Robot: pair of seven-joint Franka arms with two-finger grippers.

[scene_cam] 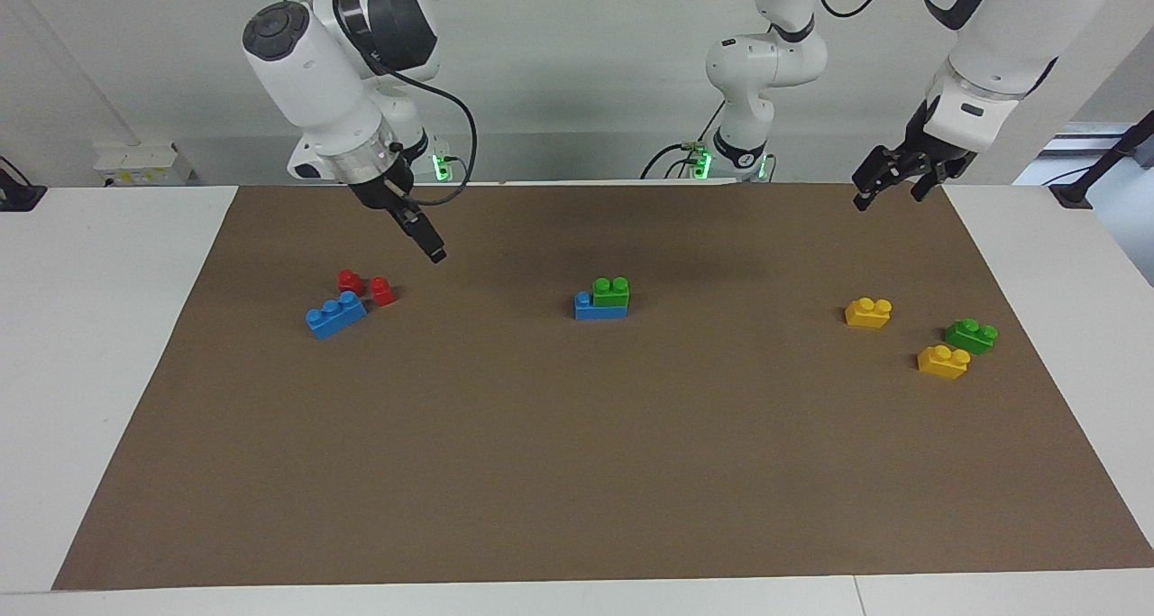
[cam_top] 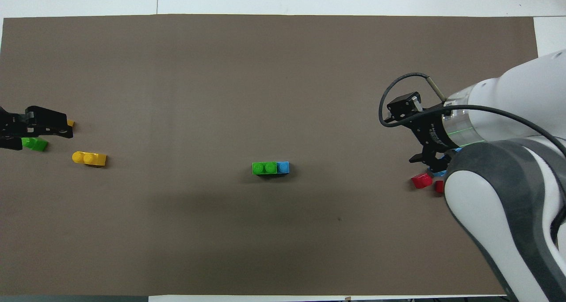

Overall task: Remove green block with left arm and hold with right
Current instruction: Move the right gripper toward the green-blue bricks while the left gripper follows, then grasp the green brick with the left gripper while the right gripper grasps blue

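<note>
Nothing of the job is done, as I read it. The green block [scene_cam: 611,291] sits pressed onto one end of a blue brick [scene_cam: 587,308] about the middle of the counter [scene_cam: 577,472], well apart from both short edges, and neither arm is touching the pair.

My left gripper [scene_cam: 888,196] hangs in the air near the left arm's end, about midway between the robots' edge and the far edge. Its fingers look spread and they pinch nothing. It is well apart from the green block. Below and around it lie the darker green brick [scene_cam: 971,335] and two yellow bricks [scene_cam: 868,312], which I judge are not part of this.

My right gripper [scene_cam: 433,252] is raised and tilted, over bare counter about midway between the robots' edge and the far edge, toward the right arm's end, near the two red bricks [scene_cam: 364,287] and the long blue brick [scene_cam: 335,315]. I see it edge-on from the front, but from above its fingers look spread. It points toward the middle of the counter.

Everything is left to do, in my judgement: bring the right gripper down onto the blue brick to steady it, carry the left gripper across to the middle, pinch the green block and pull it off upward.
</note>
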